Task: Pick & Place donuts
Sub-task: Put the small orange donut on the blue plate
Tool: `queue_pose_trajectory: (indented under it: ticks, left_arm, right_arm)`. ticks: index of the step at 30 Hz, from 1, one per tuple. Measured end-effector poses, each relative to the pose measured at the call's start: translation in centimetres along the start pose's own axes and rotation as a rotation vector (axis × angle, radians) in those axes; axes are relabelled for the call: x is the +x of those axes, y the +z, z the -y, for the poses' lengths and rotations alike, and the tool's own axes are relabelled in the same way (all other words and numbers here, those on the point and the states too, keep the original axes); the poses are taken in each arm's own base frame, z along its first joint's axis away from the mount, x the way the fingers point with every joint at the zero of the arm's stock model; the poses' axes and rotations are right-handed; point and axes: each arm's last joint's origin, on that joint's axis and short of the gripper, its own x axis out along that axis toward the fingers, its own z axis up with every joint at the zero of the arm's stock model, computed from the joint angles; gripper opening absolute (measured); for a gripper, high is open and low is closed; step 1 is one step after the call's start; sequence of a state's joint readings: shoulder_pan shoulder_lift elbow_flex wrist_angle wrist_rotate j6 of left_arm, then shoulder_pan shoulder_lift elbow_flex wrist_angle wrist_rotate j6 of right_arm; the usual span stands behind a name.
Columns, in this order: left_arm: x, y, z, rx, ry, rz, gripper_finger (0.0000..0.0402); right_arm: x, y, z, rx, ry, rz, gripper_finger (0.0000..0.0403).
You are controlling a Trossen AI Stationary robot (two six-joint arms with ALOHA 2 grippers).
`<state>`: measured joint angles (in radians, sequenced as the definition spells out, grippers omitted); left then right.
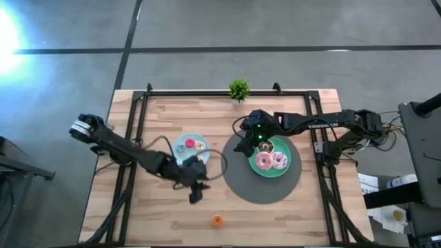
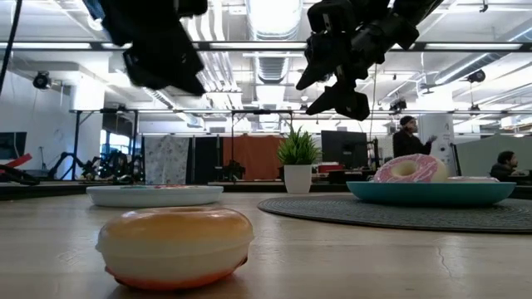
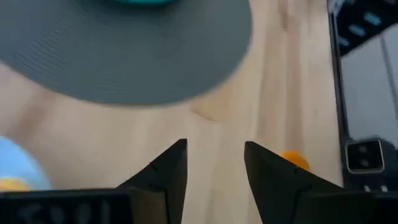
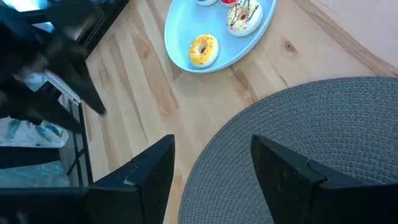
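An orange mini donut (image 1: 217, 220) (image 2: 174, 246) lies flat on the wood near the table's near edge. It also shows in the left wrist view as the orange mini (image 3: 292, 159). My left gripper (image 1: 196, 193) (image 3: 214, 167) hangs open in the air just far-left of it, touching nothing. The light-blue plate (image 1: 180, 153) (image 4: 186, 31) carries a yellow mini (image 4: 203, 50) and a pale sprinkled donut (image 4: 244, 15). The teal plate (image 1: 270, 172) (image 2: 431, 193) holds a pink donut (image 1: 262, 162) (image 2: 407, 169) and a pale pink one (image 1: 279, 160). My right gripper (image 1: 242, 147) (image 4: 211, 168) is open above the mat's left edge, between the two plates.
The teal plate sits on a round grey mat (image 1: 238, 180) (image 4: 323, 137) at the table's centre-right. A small green plant (image 1: 239, 89) (image 2: 298, 158) stands at the far edge. Black frame rails (image 1: 131, 138) run along the table's left, right and far sides. People show in the room beyond.
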<state>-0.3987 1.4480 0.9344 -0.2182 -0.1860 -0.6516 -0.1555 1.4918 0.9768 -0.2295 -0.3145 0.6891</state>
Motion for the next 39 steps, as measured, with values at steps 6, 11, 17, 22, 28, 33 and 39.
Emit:
queue_pose_trajectory:
  ticks: [6,11,17,22,28,33,39]
  left_arm:
    - [3.8,-1.5,3.4,0.023,-0.143,-0.03,0.0133]
    - [6.7,-2.6,6.6,0.239,-0.148,-0.1,0.0133]
    - [9.3,-3.4,9.2,0.48,-0.137,-0.181,0.0133]
    - [9.6,-3.1,9.8,0.509,-0.138,-0.158,0.0133]
    - [9.3,-4.2,10.5,0.563,-0.143,-0.179,0.0133]
    - [9.1,-5.4,11.3,0.613,-0.152,-0.191,0.0133]
    - [10.2,-6.7,11.1,0.642,-0.102,-0.207,0.0133]
  right_arm:
    - [0.0,0.0,0.0,-0.008,-0.002,-0.003,0.0203]
    - [-0.1,-0.3,-0.1,-0.009,-0.006,-0.019,0.0203]
    - [-0.2,-0.8,-0.2,-0.014,-0.022,-0.048,0.0203]
    - [-0.4,-1.0,-0.4,-0.025,-0.022,-0.056,0.0203]
    - [-0.7,-1.0,-0.5,-0.049,-0.019,-0.054,0.0203]
    - [-0.7,-1.0,-0.5,-0.058,-0.022,-0.054,0.0203]
    - [-0.7,-1.1,-0.4,-0.057,-0.026,-0.058,0.0203]
